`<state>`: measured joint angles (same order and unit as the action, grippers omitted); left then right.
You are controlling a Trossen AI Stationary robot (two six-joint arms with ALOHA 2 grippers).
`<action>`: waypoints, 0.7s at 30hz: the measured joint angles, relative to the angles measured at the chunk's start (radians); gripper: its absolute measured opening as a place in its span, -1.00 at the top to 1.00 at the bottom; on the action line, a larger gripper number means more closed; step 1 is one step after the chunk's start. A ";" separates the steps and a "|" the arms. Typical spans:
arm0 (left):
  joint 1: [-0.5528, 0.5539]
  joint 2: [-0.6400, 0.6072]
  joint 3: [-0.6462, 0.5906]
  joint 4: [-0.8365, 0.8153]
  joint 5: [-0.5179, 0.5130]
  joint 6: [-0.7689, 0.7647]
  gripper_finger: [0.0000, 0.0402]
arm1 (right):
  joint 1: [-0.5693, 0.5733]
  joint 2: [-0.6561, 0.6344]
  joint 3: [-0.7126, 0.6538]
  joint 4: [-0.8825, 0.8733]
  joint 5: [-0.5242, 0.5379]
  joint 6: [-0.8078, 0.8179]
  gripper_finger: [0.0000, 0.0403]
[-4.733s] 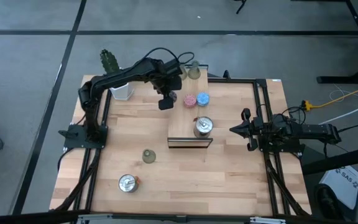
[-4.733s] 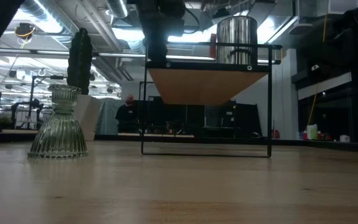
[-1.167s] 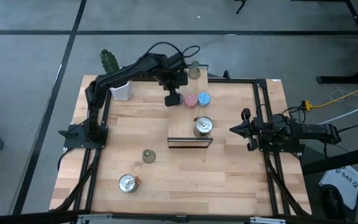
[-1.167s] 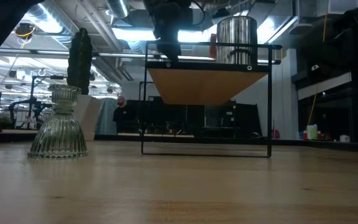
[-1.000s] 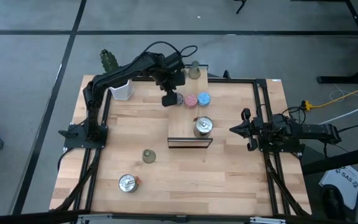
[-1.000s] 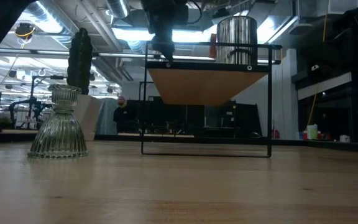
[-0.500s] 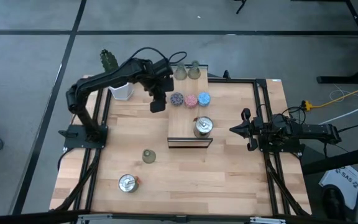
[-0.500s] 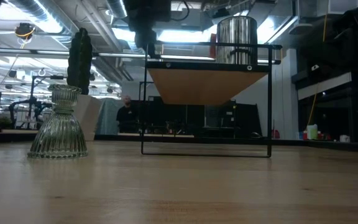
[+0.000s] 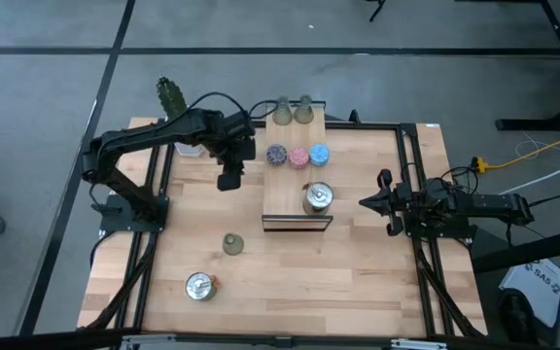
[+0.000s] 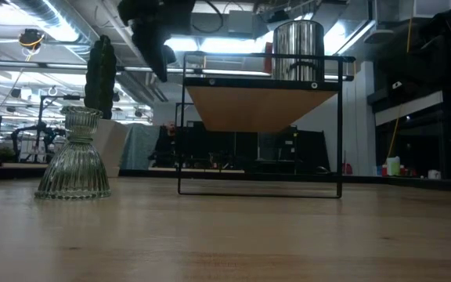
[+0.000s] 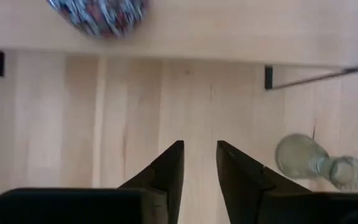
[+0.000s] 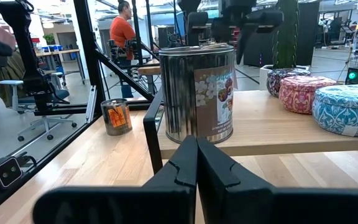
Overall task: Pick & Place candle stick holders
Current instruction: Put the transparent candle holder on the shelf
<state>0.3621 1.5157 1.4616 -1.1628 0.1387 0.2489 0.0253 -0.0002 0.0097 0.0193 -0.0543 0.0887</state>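
While the left claw (image 9: pixel 229 181) hovers nearly closed and apparently empty, the purple holder (image 9: pixel 276 155) sits just beside it.

Overhead camera straight down, table-level camera facing the room, both sharing the wooden board (image 9: pixel 296 185)

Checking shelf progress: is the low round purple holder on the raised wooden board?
Yes, the low round purple holder sits on the raised wooden board.
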 joint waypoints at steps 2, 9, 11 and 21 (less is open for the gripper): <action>-0.001 -0.012 -0.022 0.002 0.000 0.000 0.61 | 0.000 0.000 0.000 0.000 0.000 0.000 0.97; -0.006 -0.023 -0.049 -0.019 0.011 -0.002 0.77 | 0.000 0.000 0.000 0.000 0.000 0.000 0.97; -0.009 -0.023 -0.049 -0.018 0.011 -0.001 0.82 | 0.000 0.000 0.000 0.000 0.000 0.000 0.97; -0.045 -0.023 -0.049 -0.018 0.013 0.030 0.99 | 0.000 0.000 0.000 0.000 0.000 0.000 0.97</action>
<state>0.3176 1.4929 1.4128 -1.1812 0.1520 0.2786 0.0254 -0.0002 0.0097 0.0191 -0.0543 0.0890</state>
